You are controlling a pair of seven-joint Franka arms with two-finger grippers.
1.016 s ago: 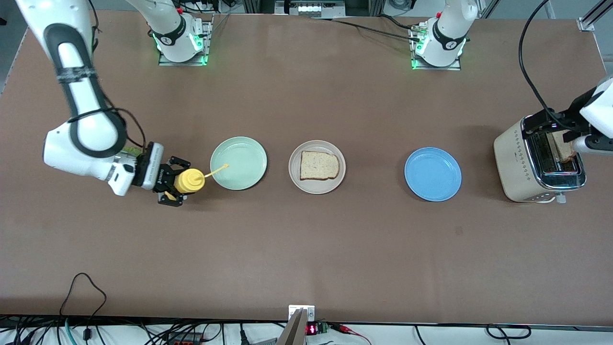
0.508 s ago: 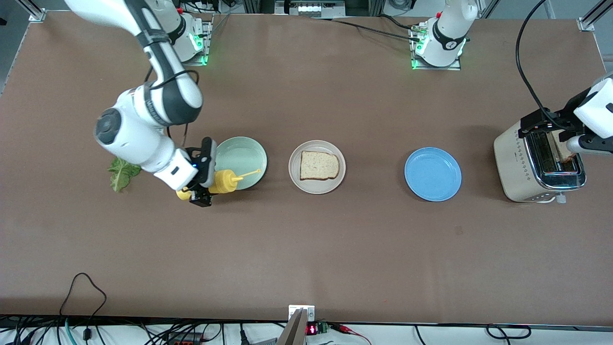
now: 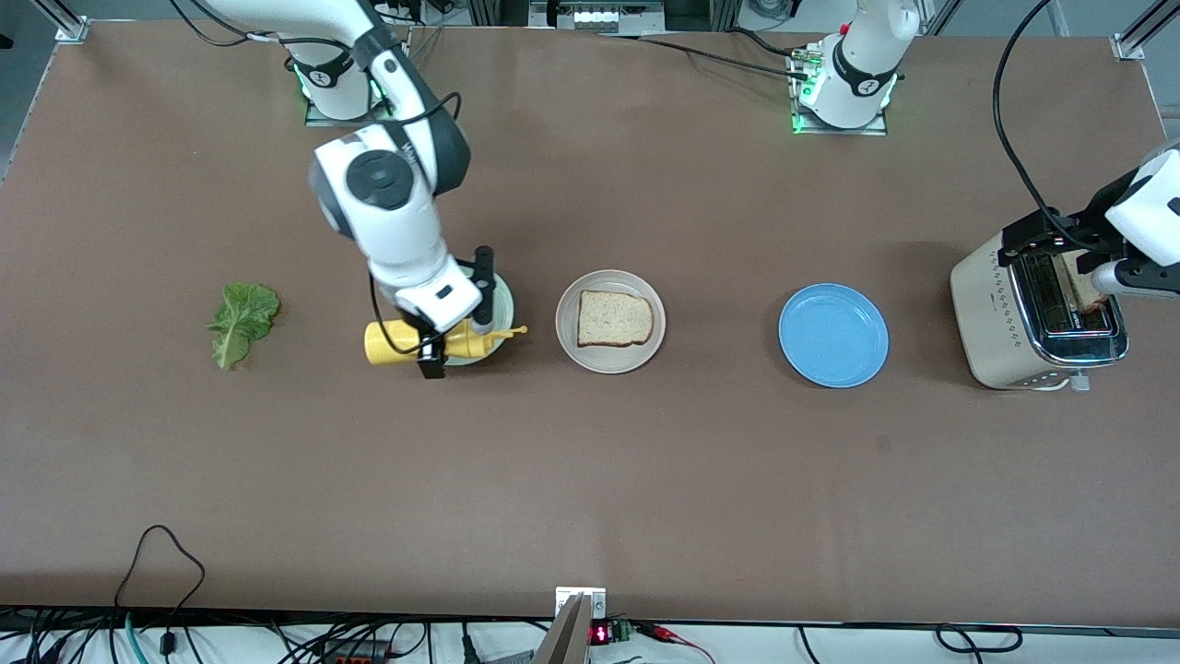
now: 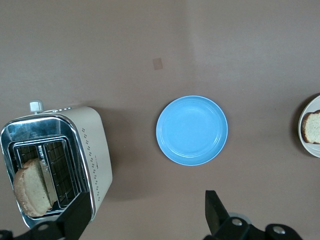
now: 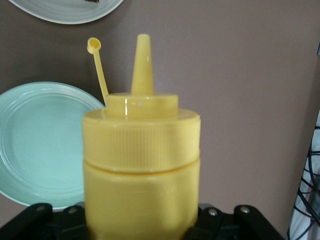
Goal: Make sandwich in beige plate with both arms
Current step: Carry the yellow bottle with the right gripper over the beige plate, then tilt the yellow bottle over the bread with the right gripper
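Observation:
The beige plate (image 3: 568, 343) lies mid-table with one bread slice (image 3: 615, 318) on it; its rim (image 5: 65, 12) shows in the right wrist view. A green lettuce leaf (image 3: 241, 323) lies on the table toward the right arm's end. A second bread slice (image 4: 30, 187) stands in the toaster (image 3: 1005, 323). My right gripper (image 3: 430, 343) is shut on a yellow squeeze bottle (image 5: 141, 165), held on its side over the mint-green plate (image 5: 40, 145), nozzle toward the beige plate. Over the toaster hangs my left gripper (image 4: 145, 220), open and holding nothing.
A blue plate (image 3: 832, 334) sits bare between the beige plate and the toaster. My own black cable (image 3: 1014, 138) loops up off the table at the left arm's end. The bottle's cap (image 5: 93, 45) dangles open on its strap.
My right arm has swung from over the lettuce leaf toward the beige plate, carrying the bottle, which leaves the leaf uncovered. The left gripper has stayed over the toaster.

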